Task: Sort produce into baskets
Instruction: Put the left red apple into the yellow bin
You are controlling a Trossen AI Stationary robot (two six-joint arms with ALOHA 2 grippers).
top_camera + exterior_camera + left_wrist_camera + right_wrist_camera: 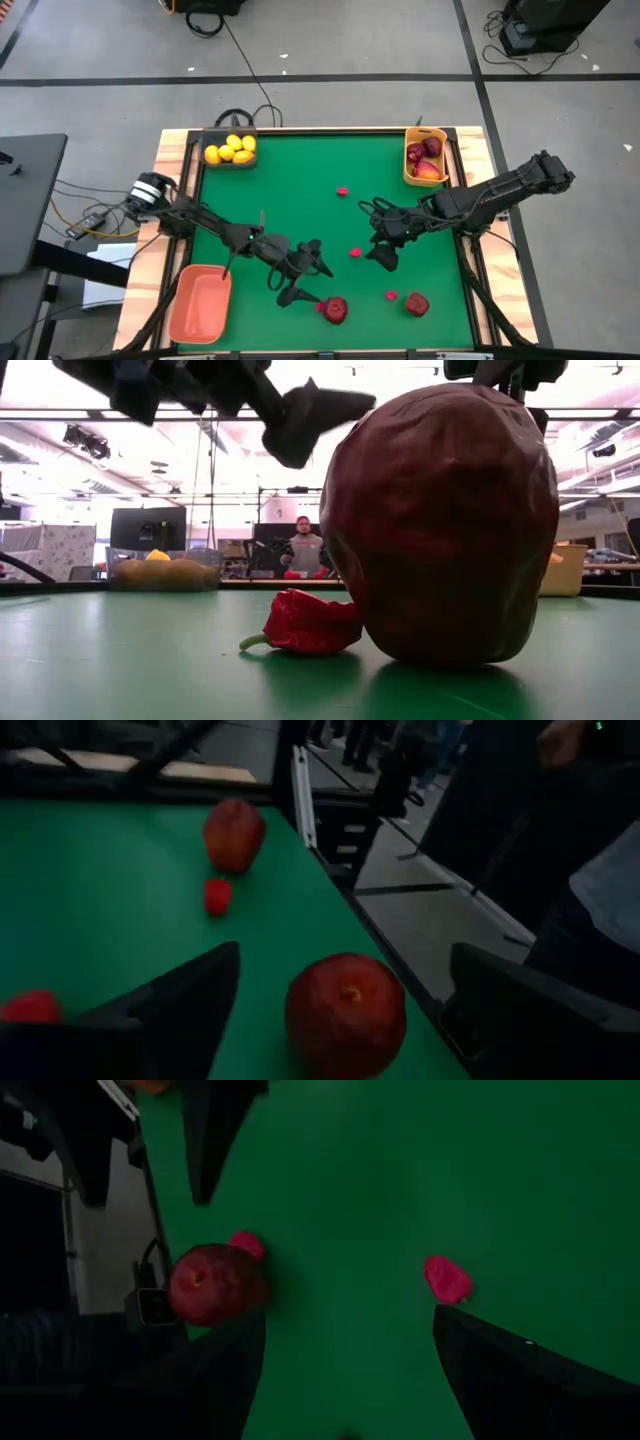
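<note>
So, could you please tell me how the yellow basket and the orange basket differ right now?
The yellow basket sits at the table's far right corner, while the orange basket sits at the near left corner. The yellow basket holds dark red and red-orange round fruits; the orange basket shows nothing inside. The orange basket is clearly larger than the yellow one. Both are plastic-looking trays resting at the edge of the green table.

Matt green felt-like surface (300, 170) with pale wood edge (172, 160), wrinkled dull red apple (440, 525), smooth orange plastic tray (200, 303), glossy yellow tray (410, 175), matt black fingers (170, 1010)
</note>
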